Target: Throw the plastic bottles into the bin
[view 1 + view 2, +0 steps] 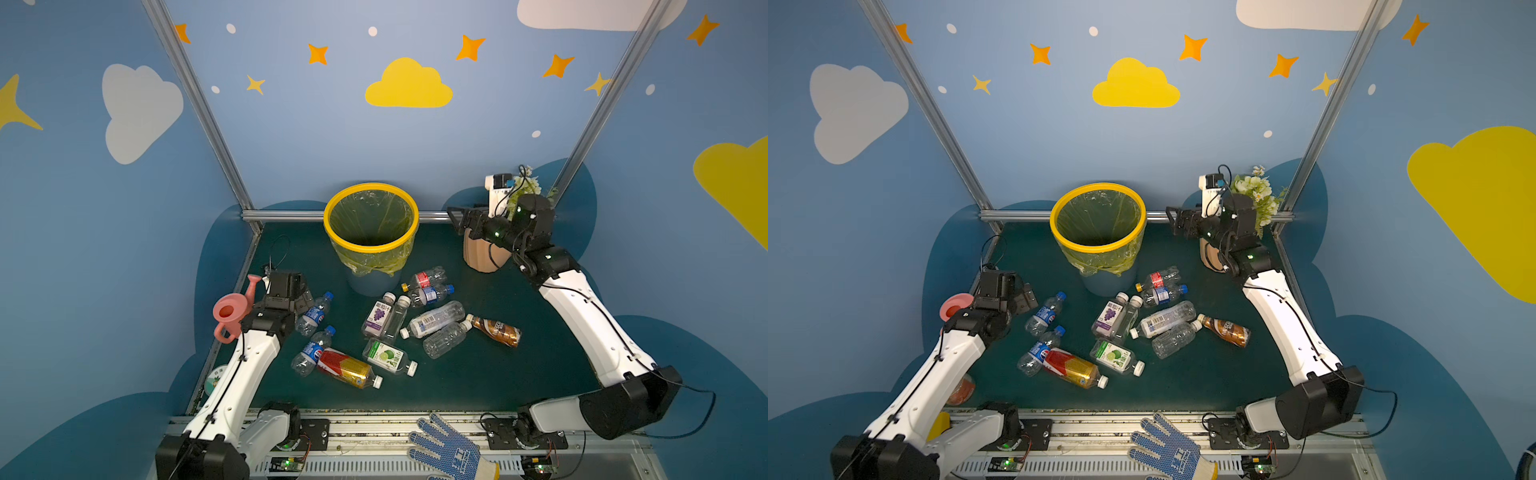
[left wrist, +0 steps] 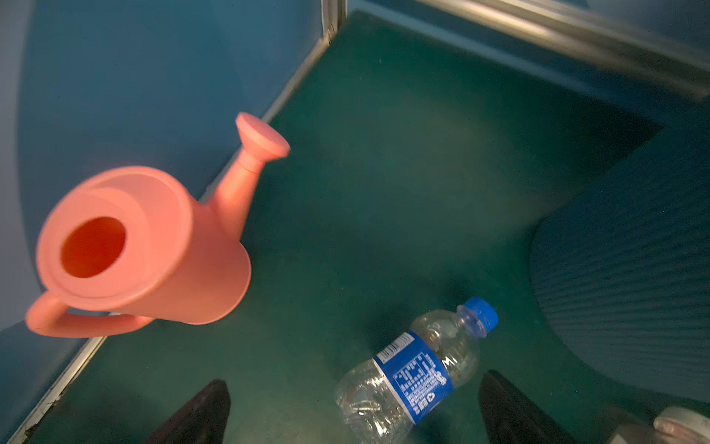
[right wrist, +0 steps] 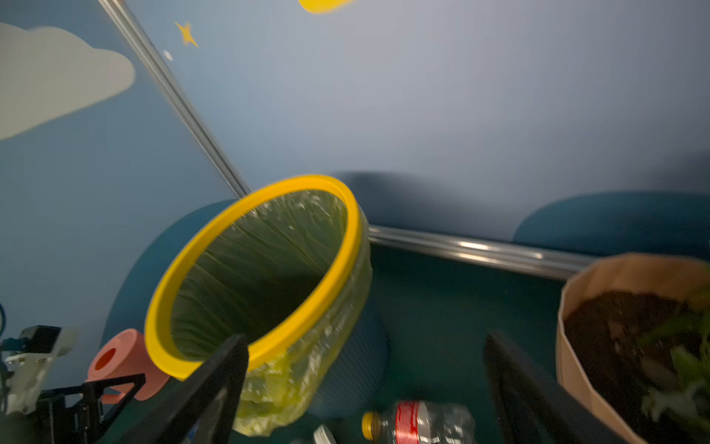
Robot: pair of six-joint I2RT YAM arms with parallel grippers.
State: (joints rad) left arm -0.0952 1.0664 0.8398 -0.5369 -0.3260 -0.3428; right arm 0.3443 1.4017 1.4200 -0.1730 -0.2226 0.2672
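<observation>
Plastic bottles [image 1: 434, 320] strew the mat [image 1: 478, 374] — left gripper [image 2: 355, 380], right gripper [image 3: 365, 338] (by the bin [image 1: 371, 248]) both wide, empty.

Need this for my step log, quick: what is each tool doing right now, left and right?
Left tool: open, holding nothing; a blue-capped bottle lies close by.
Right tool: open, empty, beside the bin.
</observation>
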